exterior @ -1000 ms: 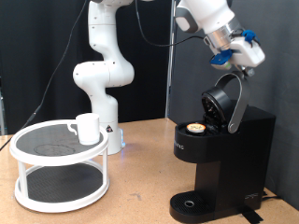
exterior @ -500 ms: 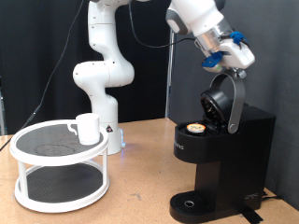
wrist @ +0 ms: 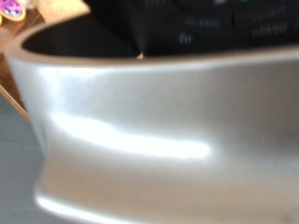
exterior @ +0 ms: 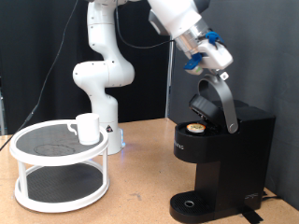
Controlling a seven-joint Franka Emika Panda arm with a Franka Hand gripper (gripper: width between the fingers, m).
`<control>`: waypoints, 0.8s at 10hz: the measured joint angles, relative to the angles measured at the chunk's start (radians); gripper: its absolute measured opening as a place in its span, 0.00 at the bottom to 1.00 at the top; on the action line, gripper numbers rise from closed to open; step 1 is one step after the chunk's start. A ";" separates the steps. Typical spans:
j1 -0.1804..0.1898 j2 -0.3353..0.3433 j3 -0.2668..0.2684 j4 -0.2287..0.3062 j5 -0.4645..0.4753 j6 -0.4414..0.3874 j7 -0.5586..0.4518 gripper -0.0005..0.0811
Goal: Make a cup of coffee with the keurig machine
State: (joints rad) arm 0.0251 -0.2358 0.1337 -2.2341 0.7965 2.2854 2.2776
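Note:
The black keurig machine (exterior: 229, 154) stands at the exterior view's right. Its hinged lid (exterior: 206, 103) is tilted partway open, and a small pod with a tan top (exterior: 194, 128) sits in the chamber. My gripper (exterior: 209, 67), with blue parts, is against the upper end of the lid's silver handle (exterior: 226, 105). The wrist view is filled by that silver handle (wrist: 168, 121) with the black lid (wrist: 206, 28) behind it; no fingers show there. The white cup (exterior: 88, 128) stands on the top tier of a white round rack (exterior: 37, 177) at the exterior view's left, far from the gripper.
The arm's white base (exterior: 103, 70) stands behind the rack. The machine's round drip base (exterior: 192, 203) has nothing on it. The wooden table (exterior: 131, 196) lies between rack and machine. A black curtain forms the backdrop.
My gripper has moved down and toward the exterior view's left. The lid and its silver handle have swung down with it, from wide open to partly lowered over the pod.

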 joint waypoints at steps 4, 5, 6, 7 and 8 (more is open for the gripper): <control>-0.014 -0.037 -0.055 -0.069 0.038 0.000 -0.131 0.01; -0.017 -0.045 -0.062 -0.087 0.039 0.003 -0.154 0.01; -0.019 -0.052 -0.066 -0.106 0.035 0.016 -0.168 0.01; -0.021 -0.054 -0.065 -0.132 0.025 0.049 -0.175 0.01; -0.022 -0.053 -0.062 -0.162 0.007 0.096 -0.175 0.01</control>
State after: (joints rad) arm 0.0030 -0.2883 0.0720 -2.3959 0.8039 2.3818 2.1024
